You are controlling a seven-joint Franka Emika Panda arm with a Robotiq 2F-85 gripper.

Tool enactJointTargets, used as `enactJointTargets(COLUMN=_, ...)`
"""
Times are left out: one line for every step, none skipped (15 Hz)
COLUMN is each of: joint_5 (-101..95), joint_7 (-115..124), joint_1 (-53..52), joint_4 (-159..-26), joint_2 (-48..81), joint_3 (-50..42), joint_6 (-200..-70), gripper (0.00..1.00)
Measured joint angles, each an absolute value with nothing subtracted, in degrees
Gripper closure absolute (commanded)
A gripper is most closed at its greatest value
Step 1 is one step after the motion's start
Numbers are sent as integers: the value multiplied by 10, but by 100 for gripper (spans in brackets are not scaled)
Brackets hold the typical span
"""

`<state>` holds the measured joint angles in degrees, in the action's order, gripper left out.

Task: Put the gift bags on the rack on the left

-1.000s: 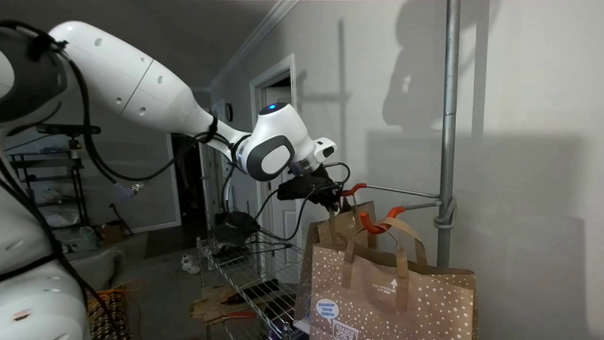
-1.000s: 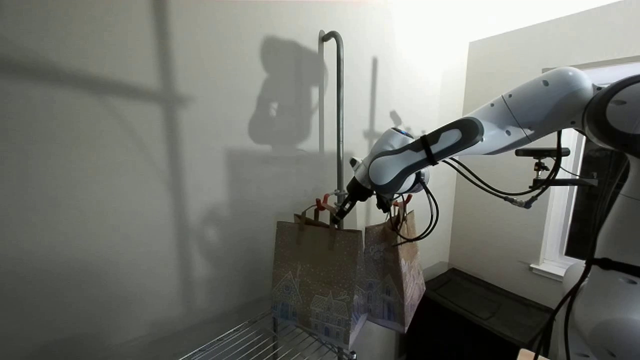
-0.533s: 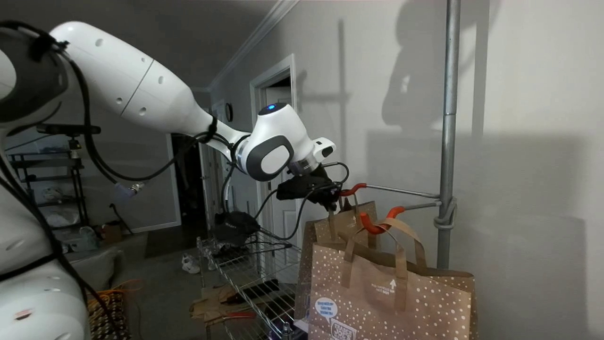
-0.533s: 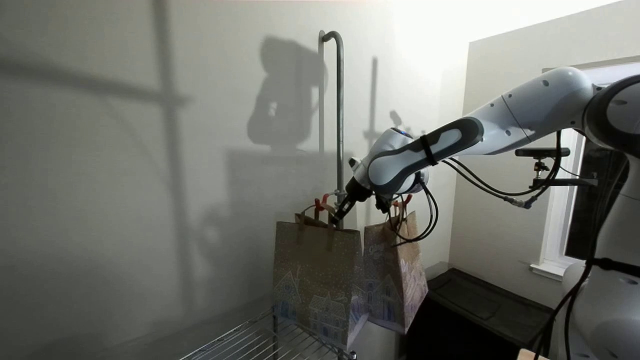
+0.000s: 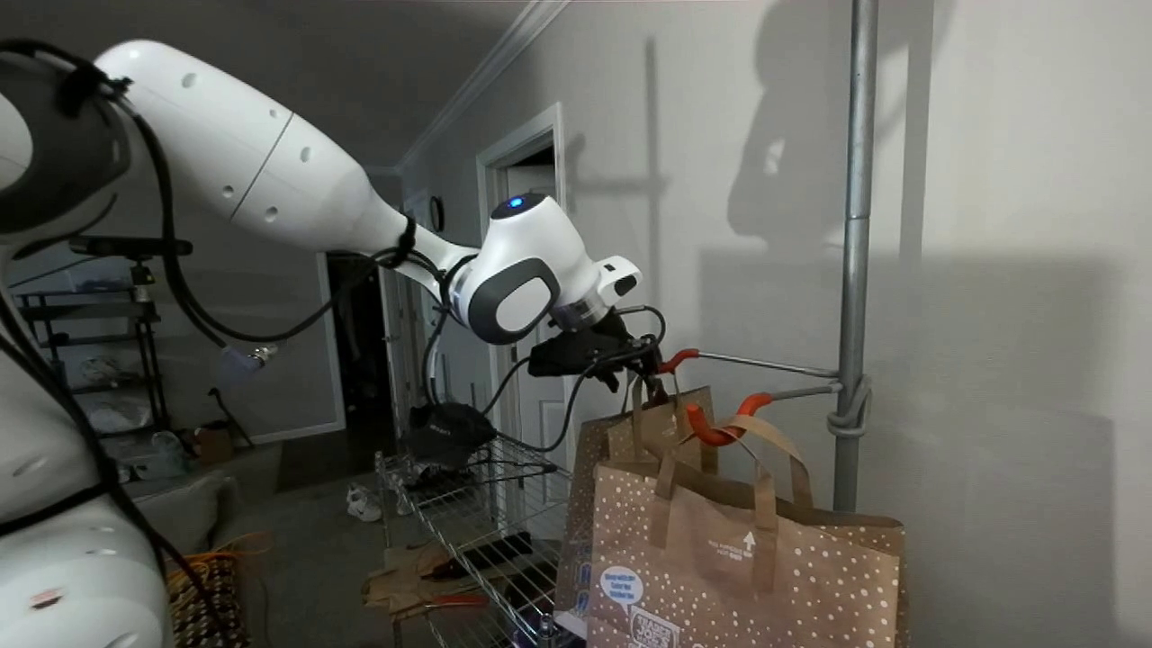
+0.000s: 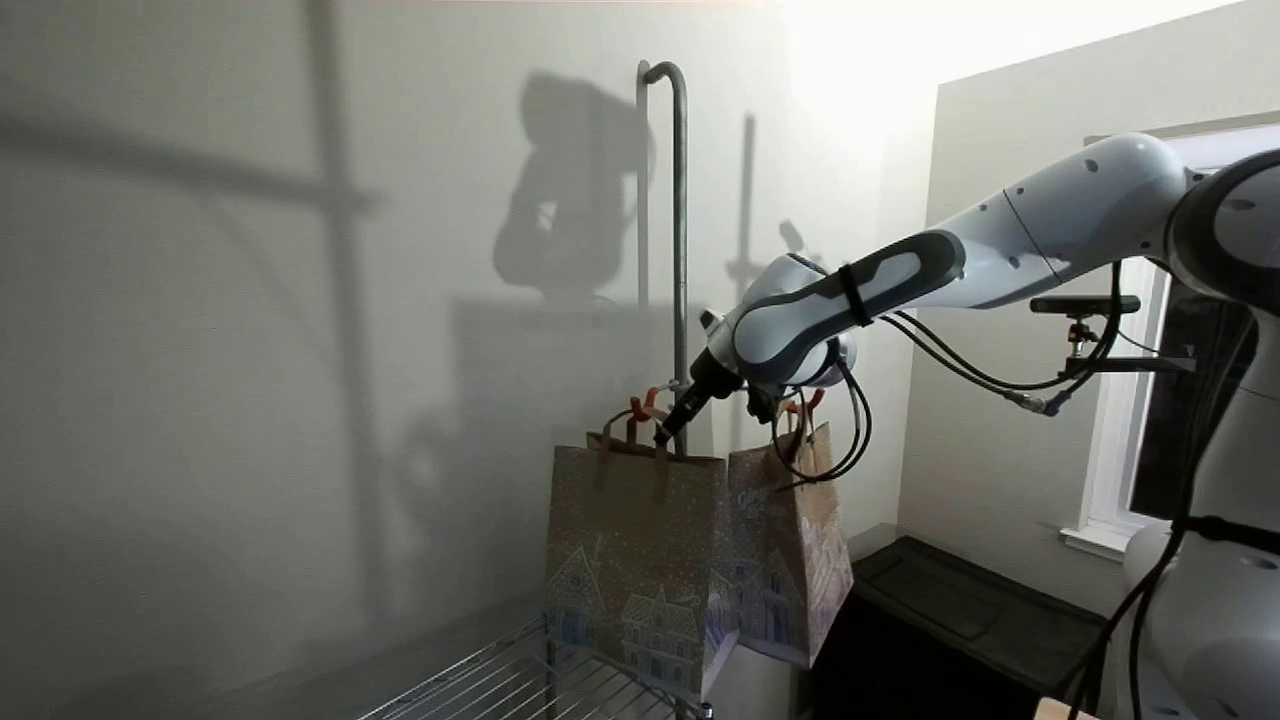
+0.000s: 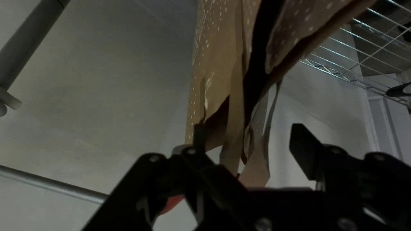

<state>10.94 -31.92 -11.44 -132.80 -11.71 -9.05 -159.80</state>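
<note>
My gripper stands open at the far hook. In the wrist view its fingers are apart on both sides of a paper handle strap, gripping nothing. That strap belongs to a brown dotted gift bag, which hangs upright. A second gift bag hangs by its handle from the near red hook. The rack is a grey pole with red-tipped hooks, seen in both exterior views. How the first bag's handle sits on the far hook is partly hidden by the gripper.
A wire shelf stands below and beside the bags. A wall lies close behind the pole. A black bin stands on the floor. Black cables loop from the wrist near the bags.
Within the last half second the fingers have spread apart around the handle strap, one swinging toward the far hook. The far bag has shifted slightly; the arm has barely moved.
</note>
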Motion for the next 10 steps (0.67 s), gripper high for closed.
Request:
enactJointTargets(joint_5=117, joint_7=-319, joint_1=-117, joint_4=-1328, joint_2=-117, joint_3=-91, joint_6=-1602, gripper=0)
enactJointTargets(joint_5=123, joint_7=-319, joint_1=-120, joint_4=-1328, joint_2=-117, joint_3=-91, joint_6=-1605, gripper=0)
enactJointTargets(joint_5=128, joint_7=-319, joint_1=-123, joint_4=-1328, joint_2=-116, joint_3=-91, joint_6=-1607, gripper=0)
enactJointTargets(joint_5=131, joint_7=-319, joint_1=-125, joint_4=-1328, joint_2=-115, joint_3=-91, joint_6=-1610, gripper=4)
enactJointTargets(joint_5=133, joint_7=-319, joint_1=-126, joint_4=-1328, joint_2=-113, joint_3=-91, joint_6=-1613, gripper=9)
enactJointTargets(joint_5=135, joint_7=-318, joint_1=-127, joint_4=-1328, joint_2=-110, joint_3=-91, joint_6=-1617, gripper=23)
enactJointTargets(joint_5=135, joint_7=-317, joint_1=-127, joint_4=-1327, joint_2=-105, joint_3=-92, joint_6=-1621, gripper=33)
enactJointTargets(joint_5=135, joint_7=-316, joint_1=-127, joint_4=-1326, joint_2=-100, joint_3=-94, joint_6=-1624, gripper=41)
enactJointTargets(joint_5=136, joint_7=-316, joint_1=-127, joint_4=-1323, joint_2=-94, joint_3=-96, joint_6=-1625, gripper=47)
enactJointTargets(joint_5=136, joint_7=-315, joint_1=-127, joint_4=-1320, joint_2=-87, joint_3=-99, joint_6=-1626, gripper=55)
